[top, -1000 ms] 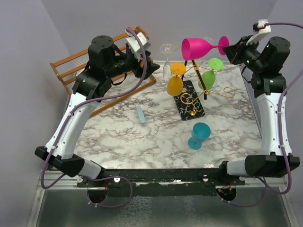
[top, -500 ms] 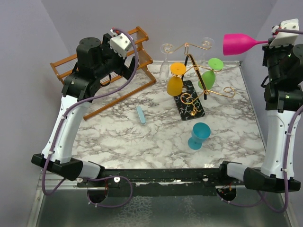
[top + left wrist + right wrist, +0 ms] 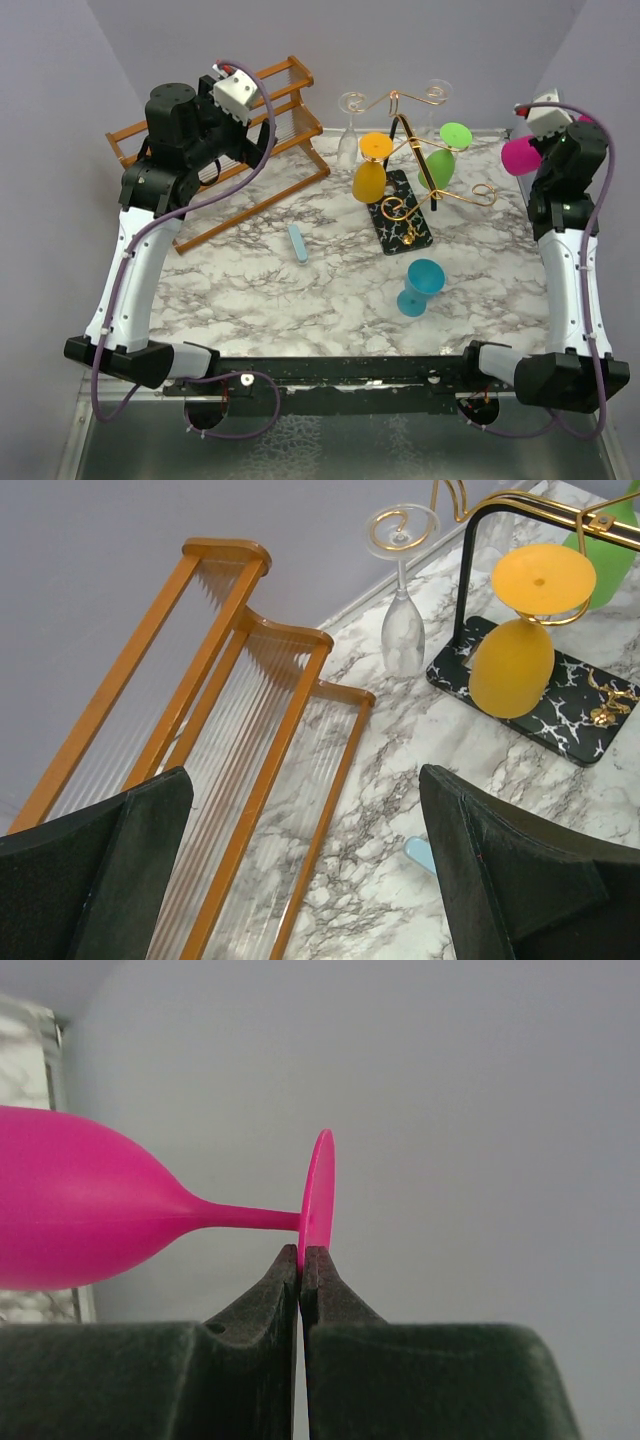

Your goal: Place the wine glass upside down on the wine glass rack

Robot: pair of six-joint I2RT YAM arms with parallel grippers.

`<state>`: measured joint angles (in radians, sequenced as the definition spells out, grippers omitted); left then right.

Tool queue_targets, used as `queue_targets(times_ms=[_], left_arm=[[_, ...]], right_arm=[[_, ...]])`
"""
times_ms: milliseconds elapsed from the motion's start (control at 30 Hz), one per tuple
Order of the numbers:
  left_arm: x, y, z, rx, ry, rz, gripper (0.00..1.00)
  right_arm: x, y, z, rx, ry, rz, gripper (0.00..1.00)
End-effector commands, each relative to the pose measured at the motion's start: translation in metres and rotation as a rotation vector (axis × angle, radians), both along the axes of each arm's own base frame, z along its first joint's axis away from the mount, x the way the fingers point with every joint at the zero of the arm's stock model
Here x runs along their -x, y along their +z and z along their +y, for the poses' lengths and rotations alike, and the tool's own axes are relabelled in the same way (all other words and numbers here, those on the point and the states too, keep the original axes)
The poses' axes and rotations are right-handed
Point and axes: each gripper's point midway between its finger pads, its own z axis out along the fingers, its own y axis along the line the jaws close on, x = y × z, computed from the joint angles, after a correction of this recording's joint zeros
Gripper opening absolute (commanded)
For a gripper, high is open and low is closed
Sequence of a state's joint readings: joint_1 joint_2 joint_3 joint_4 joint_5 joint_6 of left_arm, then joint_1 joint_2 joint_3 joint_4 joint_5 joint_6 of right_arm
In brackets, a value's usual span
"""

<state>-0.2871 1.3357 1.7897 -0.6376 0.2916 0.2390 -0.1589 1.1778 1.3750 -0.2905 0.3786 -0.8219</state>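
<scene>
The pink wine glass [image 3: 80, 1210] lies on its side in the air, and my right gripper [image 3: 302, 1252] is shut on the rim of its foot. In the top view this wine glass [image 3: 521, 155] hangs at the far right edge, to the right of the wine glass rack [image 3: 400, 212] and apart from it. The rack has gold wire arms on a black post, and an orange glass [image 3: 369, 180], a green glass [image 3: 438, 166] and a clear glass [image 3: 350, 140] hang upside down on it. My left gripper [image 3: 305, 780] is open and holds nothing, above the wooden rack.
A brown wooden slatted rack [image 3: 215, 150] stands at the back left. A teal glass [image 3: 420, 288] stands upright in front of the wine glass rack. A small light-blue bar [image 3: 298, 243] lies on the marble table [image 3: 300, 300]. The walls are close on both sides.
My right arm has carried the pink glass from over the rack out to the right and lower. The left gripper has opened and drawn back to the left.
</scene>
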Motion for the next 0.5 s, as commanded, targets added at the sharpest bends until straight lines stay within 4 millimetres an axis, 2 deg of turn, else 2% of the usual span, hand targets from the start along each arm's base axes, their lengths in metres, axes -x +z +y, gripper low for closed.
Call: queue_targets(times_ms=[0,133,267,367,467], left_arm=[[0.007,0.009,0.0,0.033,-0.021,-0.017,0.99],[0.005,0.004,0.0,0.032,-0.022,-0.009,0.99],[0.005,0.0,0.0,0.031,-0.02,0.003,0.99],[0.004,-0.001,0.0,0.027,-0.022,0.003,0.99],[0.004,-0.002,0.0,0.026,-0.021,0.004,0.99]], right_arm=[[0.012,0.0,-0.02,0.22,-0.109,0.062,0.01],[0.0,-0.033,-0.02,0.321,-0.07,0.18,0.01],[-0.017,-0.056,-0.005,0.334,0.068,0.252,0.01],[-0.028,-0.066,0.011,0.302,0.189,0.305,0.01],[-0.037,-0.065,0.027,0.285,0.298,0.332,0.01]])
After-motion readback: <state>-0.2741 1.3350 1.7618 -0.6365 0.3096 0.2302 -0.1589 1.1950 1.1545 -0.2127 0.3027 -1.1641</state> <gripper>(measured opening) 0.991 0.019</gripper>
